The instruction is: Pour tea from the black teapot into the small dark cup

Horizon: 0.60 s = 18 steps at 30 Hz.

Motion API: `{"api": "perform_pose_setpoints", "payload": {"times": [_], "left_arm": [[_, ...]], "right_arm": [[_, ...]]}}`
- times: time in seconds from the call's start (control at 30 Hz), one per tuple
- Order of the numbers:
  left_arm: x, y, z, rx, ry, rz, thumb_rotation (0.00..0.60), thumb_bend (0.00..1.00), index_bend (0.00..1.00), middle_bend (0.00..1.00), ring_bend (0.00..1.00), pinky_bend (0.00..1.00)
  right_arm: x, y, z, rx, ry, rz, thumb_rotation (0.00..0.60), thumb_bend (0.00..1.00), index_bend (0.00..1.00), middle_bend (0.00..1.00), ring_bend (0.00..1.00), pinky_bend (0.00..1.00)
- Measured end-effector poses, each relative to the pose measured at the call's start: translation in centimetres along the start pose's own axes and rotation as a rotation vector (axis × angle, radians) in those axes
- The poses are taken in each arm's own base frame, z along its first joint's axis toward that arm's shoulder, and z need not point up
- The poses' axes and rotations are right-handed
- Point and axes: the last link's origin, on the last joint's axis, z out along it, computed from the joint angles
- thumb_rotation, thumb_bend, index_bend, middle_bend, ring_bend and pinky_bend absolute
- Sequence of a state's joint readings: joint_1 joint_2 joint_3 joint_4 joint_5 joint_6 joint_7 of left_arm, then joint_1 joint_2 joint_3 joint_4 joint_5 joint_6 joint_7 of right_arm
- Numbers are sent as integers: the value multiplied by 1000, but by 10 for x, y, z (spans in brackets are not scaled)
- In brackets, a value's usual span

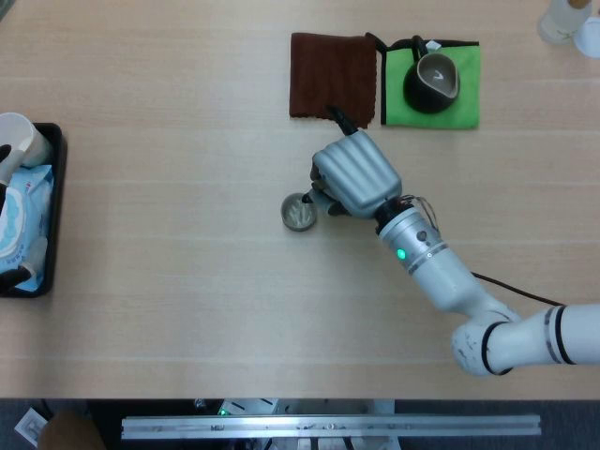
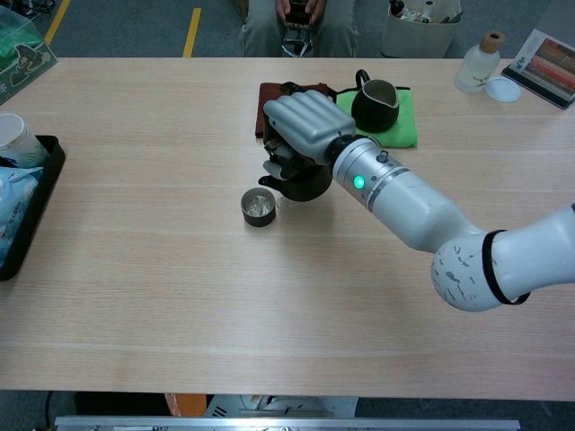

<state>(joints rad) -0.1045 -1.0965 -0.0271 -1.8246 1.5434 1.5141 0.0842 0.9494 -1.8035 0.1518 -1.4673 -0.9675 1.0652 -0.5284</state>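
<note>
Right hand (image 2: 304,130) wrapped around the black teapot (image 2: 301,182), fingers closed on it; pot mostly hidden beneath the hand in the head view, dark body visible below the fingers in the chest view. Small dark cup (image 2: 259,206) on the table (image 2: 180,296) just left of the pot, apart from it, pale liquid inside. Behind the hand, brown cloth (image 1: 333,75) beside a green cloth (image 1: 464,80) bearing a dark pitcher (image 1: 431,81). At the left table edge, black tray (image 1: 54,202) with a white cup (image 1: 21,139) and a packet (image 1: 21,220). Far right corner: bottle (image 2: 476,63) and small white dish (image 2: 503,88). Left hand's fingers over the tray at the left edge of the head view.
</note>
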Motion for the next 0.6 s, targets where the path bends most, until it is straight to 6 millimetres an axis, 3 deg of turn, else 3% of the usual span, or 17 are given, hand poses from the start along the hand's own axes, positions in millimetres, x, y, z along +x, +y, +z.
{"api": "perform_pose_setpoints", "payload": {"times": [0.23,0.6], "left_arm": [[-1,2,1,-7,-8,3,600,296,72,86,23,103],[-6,3,3,-18,-29,10,600,296,72,86,23,103]], "right_arm": [[0,9,-11,-19,52,118,600,332,1000,963,937,0],[1,48,-37,-92,81,181,600,332,1000,961,936,0]]}}
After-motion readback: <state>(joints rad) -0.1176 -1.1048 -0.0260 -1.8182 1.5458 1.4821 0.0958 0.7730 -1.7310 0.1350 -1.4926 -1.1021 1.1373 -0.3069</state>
